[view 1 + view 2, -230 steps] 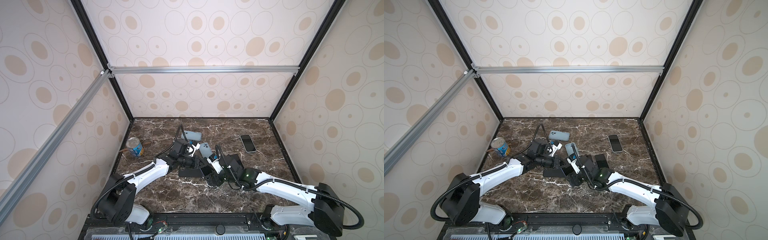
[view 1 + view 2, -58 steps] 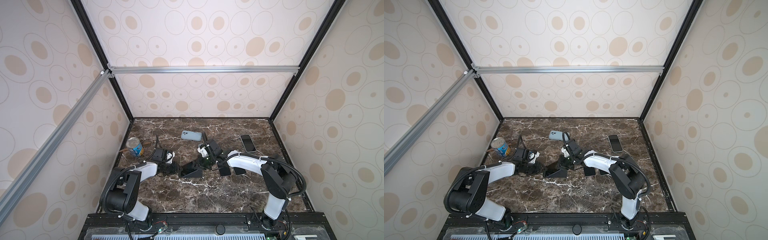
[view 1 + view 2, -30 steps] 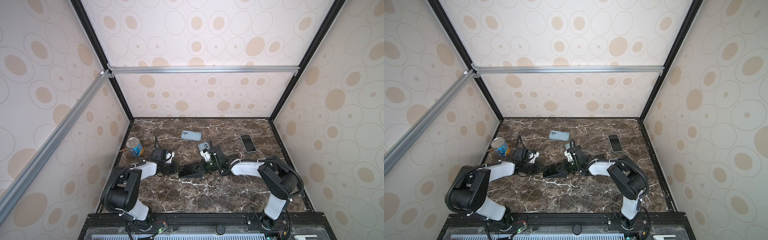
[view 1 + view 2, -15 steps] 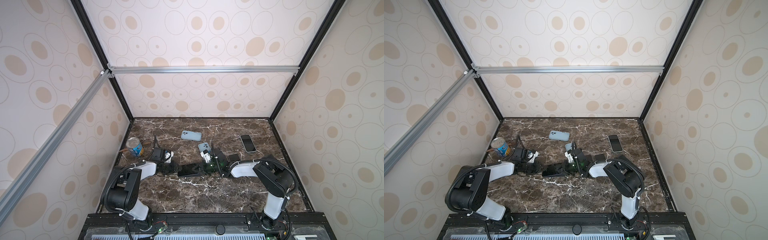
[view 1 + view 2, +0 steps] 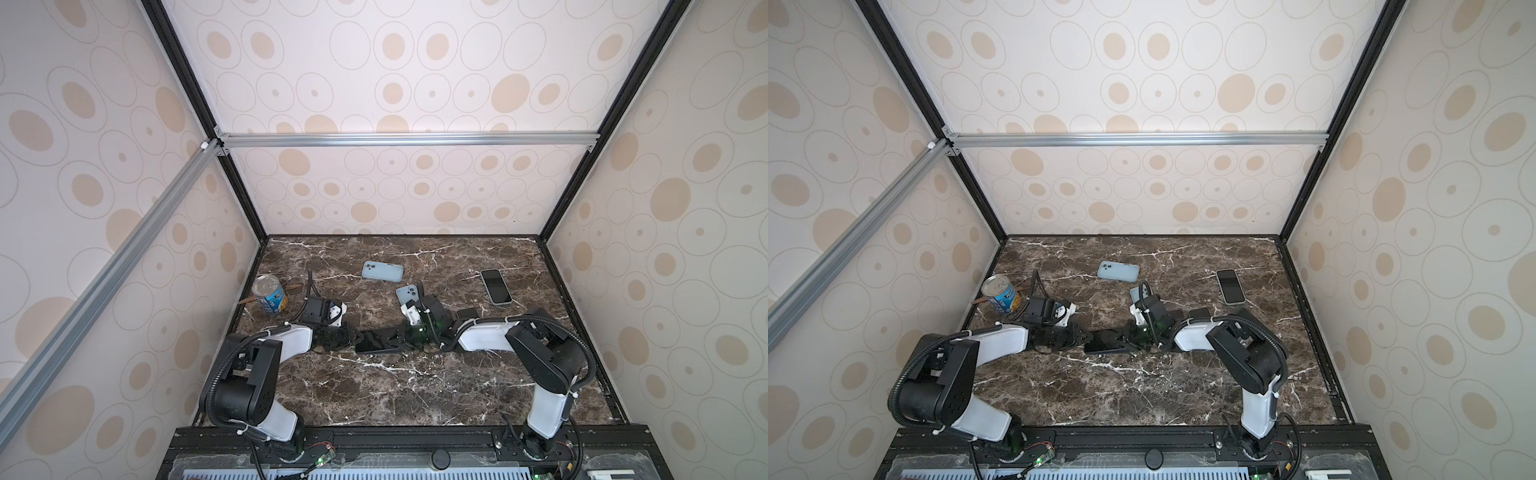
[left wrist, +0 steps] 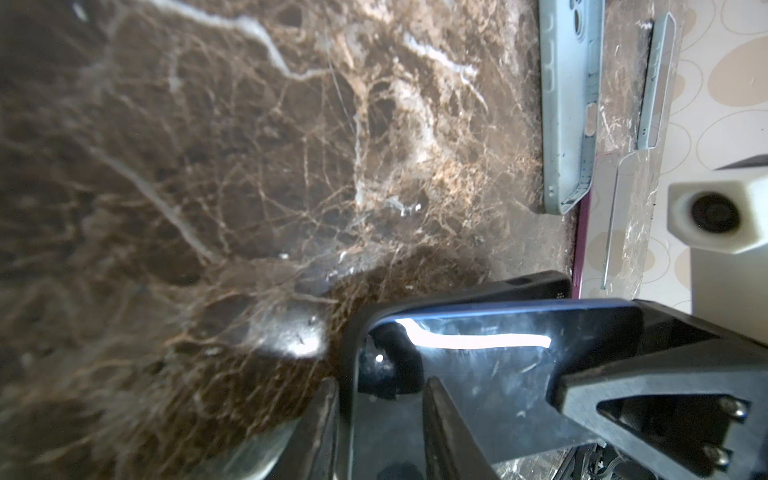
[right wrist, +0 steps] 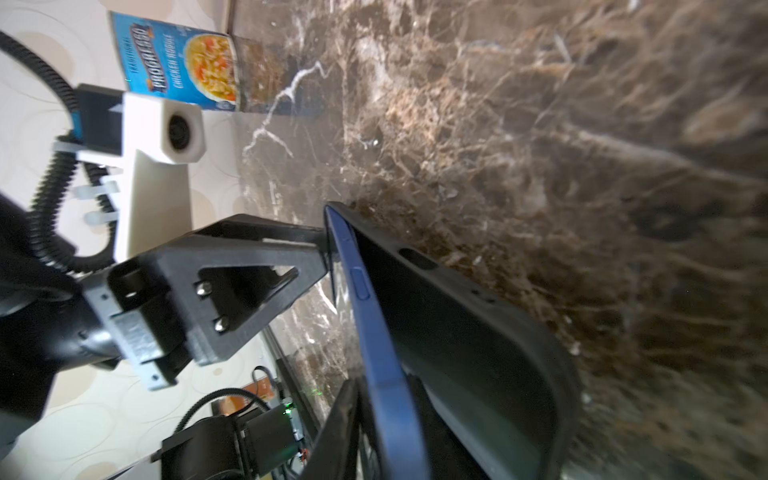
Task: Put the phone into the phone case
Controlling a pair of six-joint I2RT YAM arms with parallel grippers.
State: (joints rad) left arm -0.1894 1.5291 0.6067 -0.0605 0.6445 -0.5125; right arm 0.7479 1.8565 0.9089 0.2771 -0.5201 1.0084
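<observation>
Marble tabletop (image 5: 374, 395): dark brown stone with white veins, boxed in by cream walls dotted with ovals.
Left arm (image 5: 291, 338): folded low near its base, with the forearm lying almost flat along the stone and reaching in toward the middle.
Right arm (image 5: 482, 336): much the same pose mirrored, elbow bent sharply, forearm low and level, pointing at the other arm.
Left gripper (image 5: 358, 338): its fingers (image 6: 442, 432) are only slightly parted and clamped on one end of the phone case, one against the case's outside, the other on the phone's glass.
Right gripper (image 5: 402, 336): at the opposite end. One finger (image 6: 648, 380) lies over the glass and its partner is hidden behind the case, so I cannot tell whether that grip is closed.
Phone (image 5: 1098, 345): dark with a blue edge, spanning the gap between the two sets of fingertips, glass facing upward. Its long axis runs straight from one gripper to the other.
Phone case (image 7: 478, 332): black and under the phone. Along one long side the blue edge stands clear of the case wall, whose inner face shows.
Light-blue case (image 5: 406, 294): flat on the stone, just beyond the right fingers.
Soup can (image 5: 270, 295): upright, well beyond the left fingers, near the side wall.
Spare phone (image 5: 495, 286): screen up, well beyond the right fingers.
</observation>
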